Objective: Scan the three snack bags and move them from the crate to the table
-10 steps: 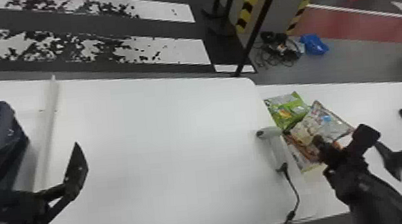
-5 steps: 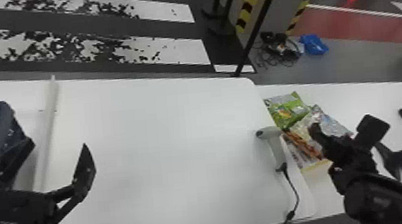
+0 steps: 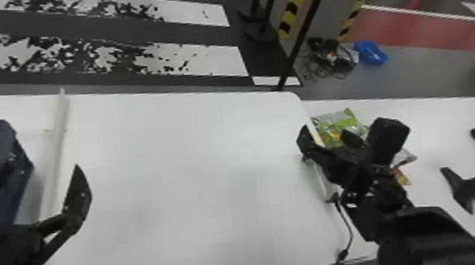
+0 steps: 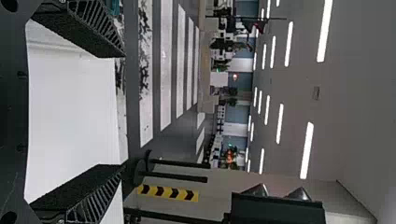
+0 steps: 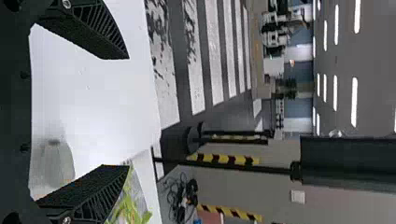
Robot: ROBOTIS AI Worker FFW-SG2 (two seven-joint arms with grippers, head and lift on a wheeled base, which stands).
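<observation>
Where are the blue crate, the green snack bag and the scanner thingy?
Blue crate (image 3: 5, 133): head view, on its rim.
Green snack bag (image 3: 339, 124): head view, on its printed front.
Scanner (image 3: 326, 186): head view, on its handle.

The right arm (image 3: 430, 236) is black, with a boxy block (image 3: 388, 139) near its wrist; slatted fingers (image 5: 99, 200) adjoin round silvery screws (image 5: 66, 4).

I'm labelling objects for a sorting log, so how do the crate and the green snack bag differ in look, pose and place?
Colour: the crate is dark blue, while the snack bag is bright green with printed colours.
Build: the crate has upright walls with slatted openings; the snack bag is a thin packet lying flat.
Place: the crate is at the robot's left, the snack bag at its right.
Both are partly hidden in the head view.
</observation>
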